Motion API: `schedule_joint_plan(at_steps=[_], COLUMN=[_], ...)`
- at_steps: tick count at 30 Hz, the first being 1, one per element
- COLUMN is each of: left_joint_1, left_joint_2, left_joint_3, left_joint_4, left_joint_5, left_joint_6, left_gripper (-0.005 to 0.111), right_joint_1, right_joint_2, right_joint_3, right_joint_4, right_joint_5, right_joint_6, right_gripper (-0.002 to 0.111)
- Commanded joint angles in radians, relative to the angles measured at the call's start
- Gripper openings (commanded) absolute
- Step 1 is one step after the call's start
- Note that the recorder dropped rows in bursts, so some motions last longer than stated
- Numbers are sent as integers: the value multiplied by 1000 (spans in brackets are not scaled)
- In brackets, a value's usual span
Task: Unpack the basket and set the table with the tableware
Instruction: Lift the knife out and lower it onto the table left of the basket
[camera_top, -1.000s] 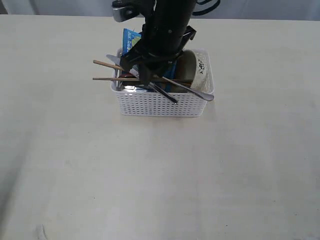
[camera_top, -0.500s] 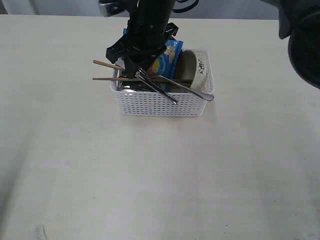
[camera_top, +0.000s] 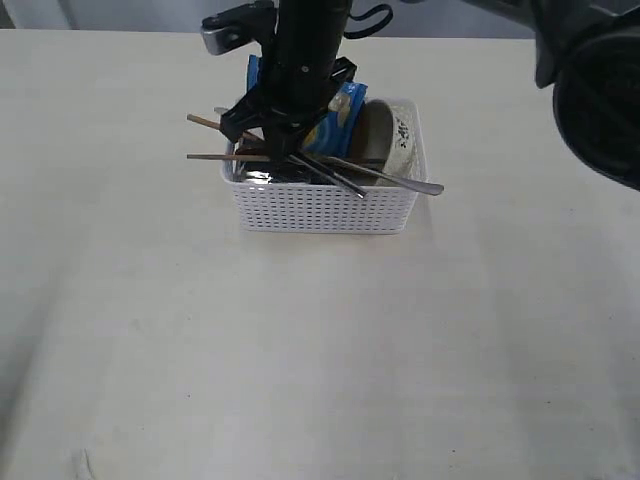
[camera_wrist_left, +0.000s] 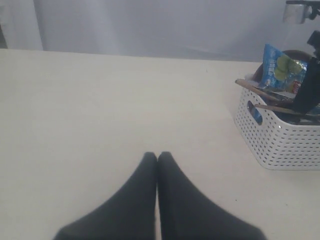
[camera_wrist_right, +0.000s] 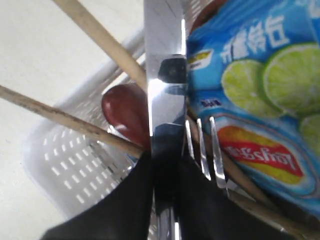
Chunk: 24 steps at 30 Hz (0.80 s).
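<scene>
The white basket (camera_top: 325, 208) stands at the back middle of the table (camera_top: 300, 350). My right gripper (camera_top: 283, 150) reaches down into its left part and is shut on the steel knife (camera_wrist_right: 164, 75), whose blade runs out between the fingers. Fork tines (camera_wrist_right: 202, 150) lie just beside the grip. A reddish wooden spoon (camera_wrist_right: 125, 117) and the chopsticks (camera_top: 212, 157) cross under it. Two steel handles (camera_top: 425, 186) stick out over the basket's front right rim. The cream bowl (camera_top: 397, 140) leans in the right end. My left gripper (camera_wrist_left: 157, 156) is shut and empty over bare table, well away from the basket (camera_wrist_left: 280, 142).
A blue chip bag (camera_top: 335, 115) stands upright in the basket behind the cutlery, next to my right fingers. The right arm (camera_top: 305, 50) rises over the basket's back. A dark blurred part of the arm (camera_top: 595, 80) fills the top right corner.
The right gripper has moved a little left in the basket and closed on the knife. The steel handles have slid to the right over the rim.
</scene>
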Motion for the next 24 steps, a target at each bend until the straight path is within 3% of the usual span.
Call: schedule_joint_plan(at_steps=[1, 6, 16, 24], left_joint_1=[-5, -5, -5, -5], left_joint_2=[-4, -4, -4, -4], left_joint_3=[4, 4, 4, 4], left_joint_4=[1, 1, 1, 1], left_joint_5=[-2, -2, -2, -2], left_joint_6=[3, 3, 3, 3], left_gripper=[0, 0, 0, 0], right_joint_1=[-1, 24, 322, 436], right_joint_2=[-101, -226, -237, -127], right_joint_3=[-3, 1, 13, 13], right_joint_4=[-7, 20, -68, -83], right_joint_5=[2, 2, -37, -97], right_joint_6=[-12, 210, 700, 935], right_gripper=[0, 0, -1, -1])
